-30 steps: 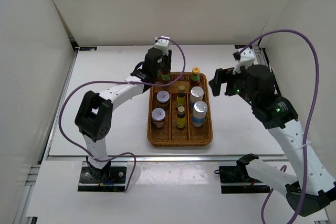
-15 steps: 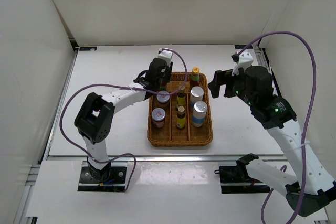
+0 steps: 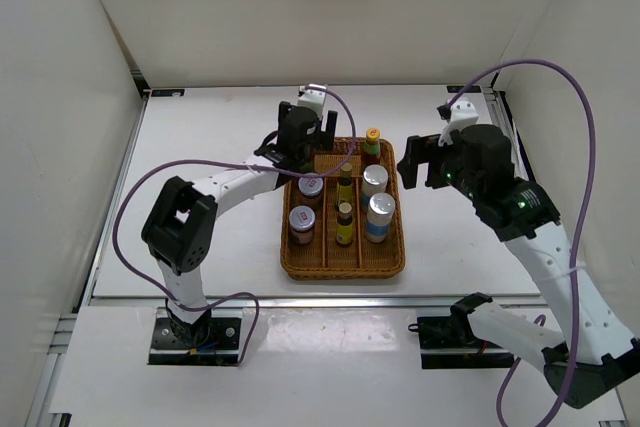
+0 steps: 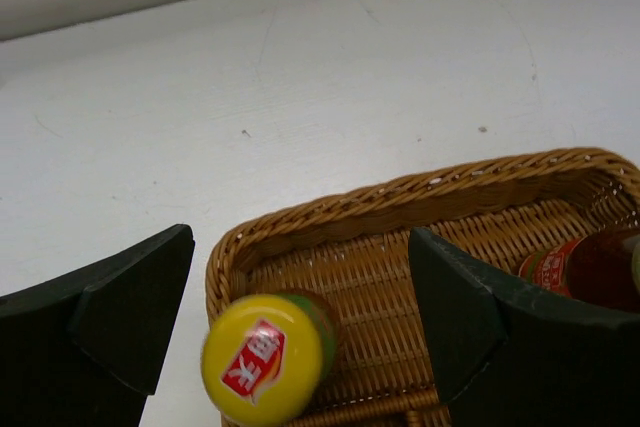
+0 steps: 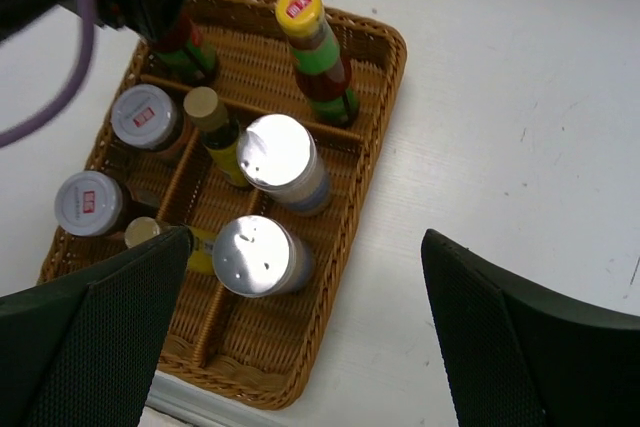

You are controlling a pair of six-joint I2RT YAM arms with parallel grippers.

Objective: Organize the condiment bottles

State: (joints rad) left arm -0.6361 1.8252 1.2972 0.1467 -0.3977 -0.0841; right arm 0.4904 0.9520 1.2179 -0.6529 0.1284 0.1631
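Note:
My left gripper [image 4: 300, 277] stands open over the wicker tray's [image 4: 420, 192] far-left corner. A yellow-capped sauce bottle [image 4: 268, 357] stands free between its jaws, touching neither. The second sauce bottle [image 5: 318, 52] stands at the right end of the wide far compartment. Two pink-lidded jars [image 5: 147, 115] [image 5: 88, 202] fill the left row, two yellow-labelled mini bottles [image 5: 215, 127] [image 5: 150, 232] the middle row, and two silver-lidded cylinders [image 5: 278, 157] [image 5: 255, 252] the right row. My right gripper [image 3: 418, 161] hovers open and holds nothing, above the table just right of the tray [image 3: 345, 272].
White walls close in the table on the left, back and right. My left arm [image 3: 230, 179] stretches across the table left of the tray. Purple cables [image 3: 575, 97] loop above both arms.
My left gripper has opened and let go of the sauce bottle, which now stands at the left end of the tray's wide far compartment. The right arm has hardly moved.

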